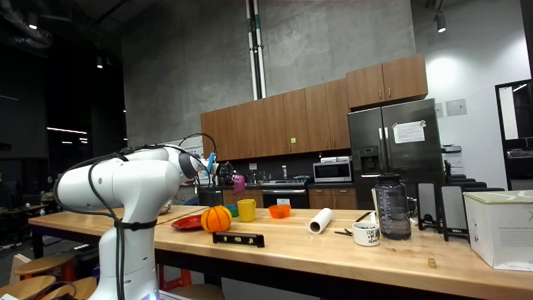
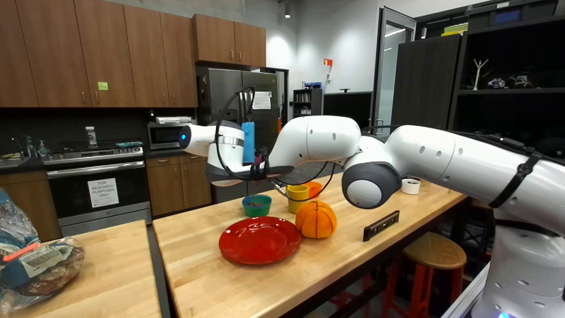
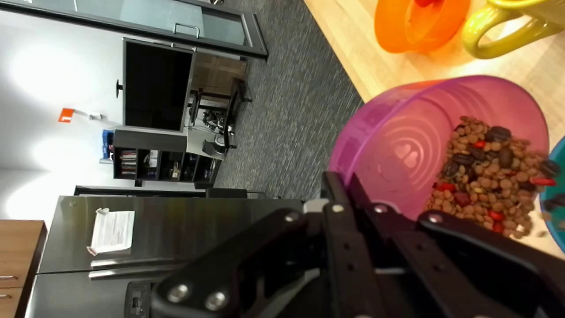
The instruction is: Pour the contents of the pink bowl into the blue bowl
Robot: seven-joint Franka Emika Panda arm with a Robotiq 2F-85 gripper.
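Pink bowl (image 3: 388,170) gripped, tilted, contents (image 3: 485,176) spilling

3 bowls in the wrist view: 1 pink bowl (image 3: 397,145), 1 blue bowl (image 3: 558,187) at its 3 o'clock, 1 orange bowl (image 3: 421,26) at its 12 o'clock. 2 cups: 1 yellow cup (image 1: 247,210), 1 white cup (image 1: 366,235). In an exterior view, 1 red plate (image 2: 260,240), 1 ball (image 2: 316,219) at its 2 o'clock, 1 level (image 2: 381,225). 1 water bottle (image 1: 392,212), 2 speakers (image 1: 428,203) at its 3 o'clock in an exterior view, 1 fridge (image 1: 397,160).
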